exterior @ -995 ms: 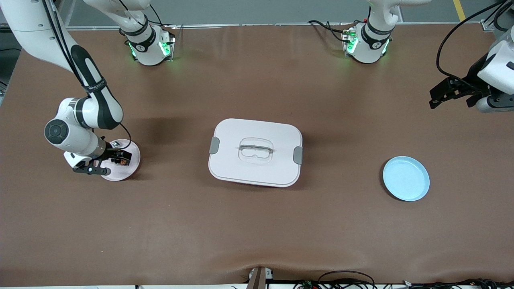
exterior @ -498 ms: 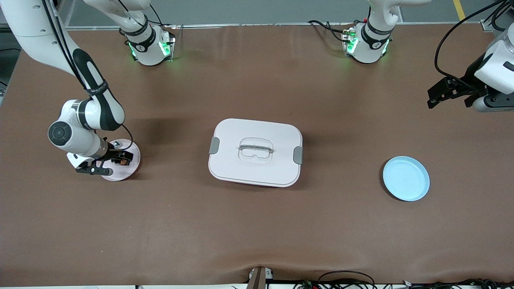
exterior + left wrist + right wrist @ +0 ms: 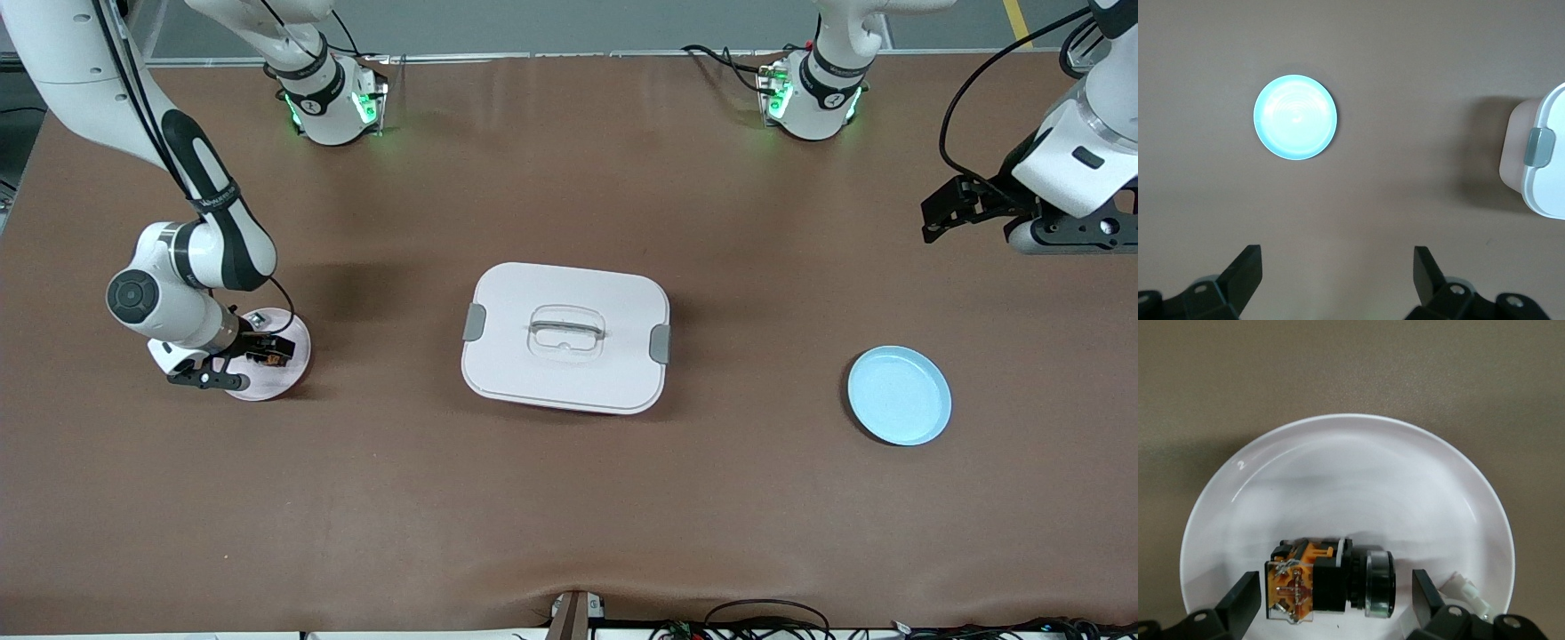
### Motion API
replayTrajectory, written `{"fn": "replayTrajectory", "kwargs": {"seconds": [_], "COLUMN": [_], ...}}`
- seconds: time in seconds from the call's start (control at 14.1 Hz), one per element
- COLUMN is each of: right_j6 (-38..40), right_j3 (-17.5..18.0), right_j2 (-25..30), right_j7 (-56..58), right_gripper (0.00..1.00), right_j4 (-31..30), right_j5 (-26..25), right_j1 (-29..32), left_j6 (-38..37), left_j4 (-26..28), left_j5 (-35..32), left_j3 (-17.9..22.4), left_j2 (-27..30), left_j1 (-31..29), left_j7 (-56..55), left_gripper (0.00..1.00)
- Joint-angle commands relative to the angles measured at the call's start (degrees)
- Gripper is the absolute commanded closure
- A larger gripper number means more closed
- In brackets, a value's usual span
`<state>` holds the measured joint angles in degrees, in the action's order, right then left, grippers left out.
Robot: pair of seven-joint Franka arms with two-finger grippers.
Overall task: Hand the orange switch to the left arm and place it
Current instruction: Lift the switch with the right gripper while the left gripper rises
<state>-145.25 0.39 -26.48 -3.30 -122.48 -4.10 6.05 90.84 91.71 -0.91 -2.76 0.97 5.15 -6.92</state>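
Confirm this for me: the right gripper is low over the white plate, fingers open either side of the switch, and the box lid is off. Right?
Not quite: the box is lidded, as the front view shows. The right gripper is low over the white plate, fingers open either side of the switch.

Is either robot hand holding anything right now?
Nothing is held. The right gripper stands open around the orange switch on its plate; the left gripper hangs open.

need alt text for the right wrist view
The open right gripper hangs low over a white plate, its fingers on either side of the orange switch lying there. A small white piece sits beside the switch; brown table surrounds the plate.
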Motion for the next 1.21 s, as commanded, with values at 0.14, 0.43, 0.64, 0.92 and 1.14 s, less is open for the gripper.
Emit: {"fn": "replayTrajectory", "kwargs": {"seconds": [0.14,0.43,0.64,0.92,1.14], "right_j6": [-0.03,0.06,0.67,2.77,9.25], "right_j3": [0.75,0.84,0.84,0.92,1.19], "right_j2": [-0.41,-0.41,-0.41,0.64,4.93], "right_j7": [-0.48,-0.48,-0.3,-0.04,-0.57], "right_gripper": [0.22,0.69,0.76,0.76,0.76], "right_j4": [1.19,1.28,1.63,1.72,2.16], "right_j5": [0.24,0.15,0.15,0.15,0.15], "right_j1": [0.8,0.54,0.45,0.28,-0.42], "left_j6": [0.3,1.79,1.98,1.89,1.62], "left_j4": [-0.31,-0.04,-0.22,-0.4,-0.31], "left_j5": [-0.58,-0.5,-0.5,-0.32,-0.32], "left_j3": [-0.4,-0.4,-0.4,-0.4,-0.31], "left_j2": [0.08,-0.35,-0.71,-0.27,-0.27], "left_j1": [-0.14,-0.31,-0.4,-0.75,-0.84], "left_j7": [-0.46,-0.46,-0.46,-0.37,-0.37], "left_gripper": [0.0,0.0,0.0,0.0,0.0]}}
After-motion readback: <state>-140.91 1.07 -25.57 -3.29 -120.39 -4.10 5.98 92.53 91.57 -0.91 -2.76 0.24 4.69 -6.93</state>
